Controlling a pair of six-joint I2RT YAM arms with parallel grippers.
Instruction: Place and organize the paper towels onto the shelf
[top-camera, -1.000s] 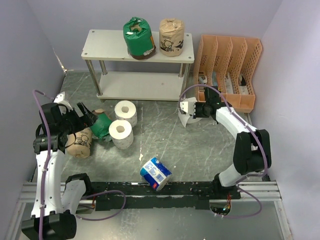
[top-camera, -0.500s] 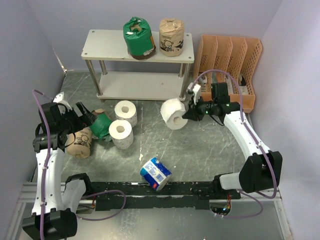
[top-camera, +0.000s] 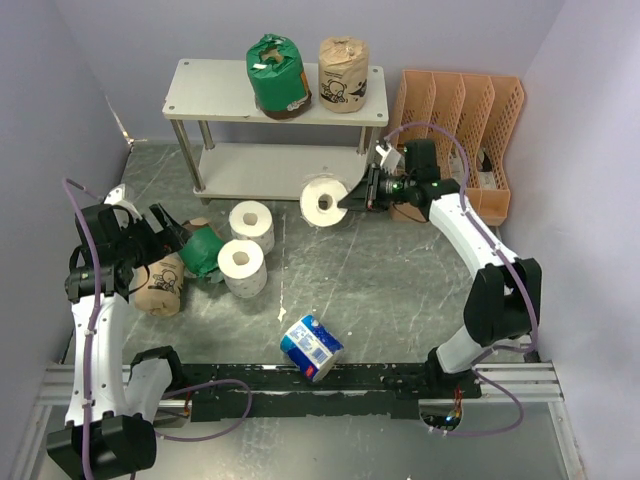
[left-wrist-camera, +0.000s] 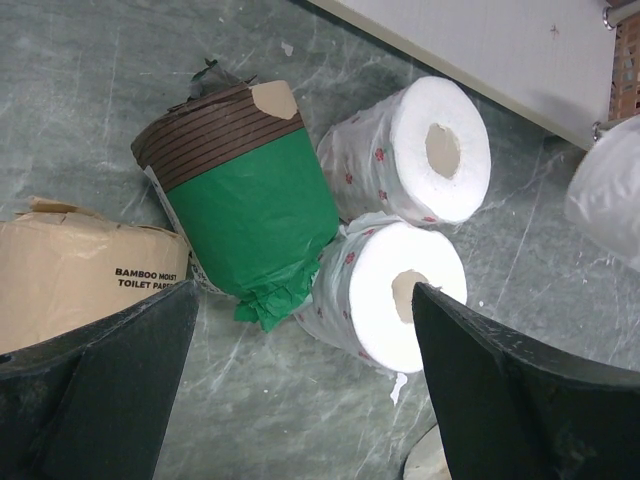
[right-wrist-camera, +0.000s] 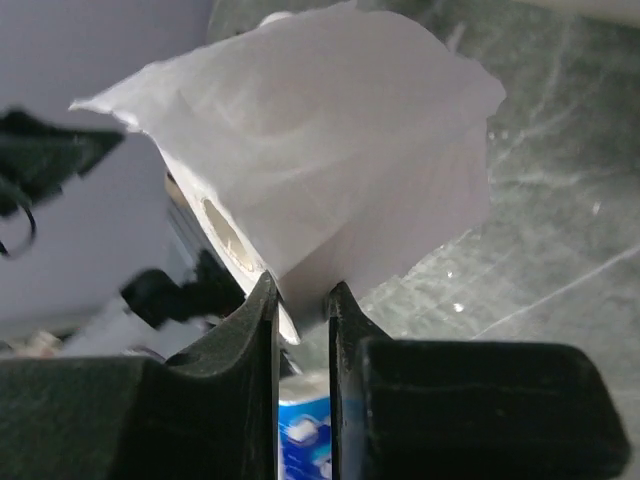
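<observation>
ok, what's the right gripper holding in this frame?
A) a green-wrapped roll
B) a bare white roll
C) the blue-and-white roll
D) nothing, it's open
B: the right gripper is shut on a bare white roll in front of the shelf, and the right wrist view shows its fingers pinched on white paper.

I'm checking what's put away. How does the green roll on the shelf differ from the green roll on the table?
The green roll on the shelf stands upright on the top board of the shelf, beside a tan roll; the green roll on the table lies on its side on the tabletop. The shelf one's brown band is at its bottom; the table one's points sideways. Both have green wrap with a brown band.
</observation>
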